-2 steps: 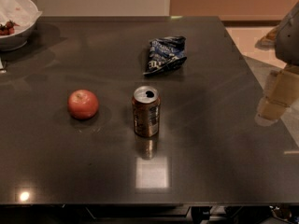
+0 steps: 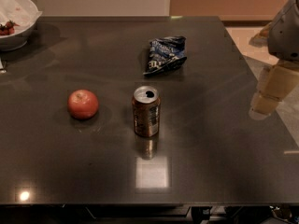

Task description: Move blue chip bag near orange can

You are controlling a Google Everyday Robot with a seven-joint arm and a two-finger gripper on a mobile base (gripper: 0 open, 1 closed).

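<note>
The blue chip bag (image 2: 164,54) lies crumpled on the dark table (image 2: 210,148), right of centre towards the back. The orange can (image 2: 146,111) stands upright near the middle, pull-tab opening on top, about one can height in front of the bag. My gripper (image 2: 267,97) hangs at the right edge of the table, well to the right of both bag and can, touching neither and holding nothing I can see.
A red-orange apple (image 2: 83,104) sits left of the can. A white bowl (image 2: 16,22) with some food stands at the back left corner. The table's right edge runs just under my gripper, with light floor beyond.
My gripper has shifted slightly to the left at the table's right edge. The bag, can and apple have not moved.
</note>
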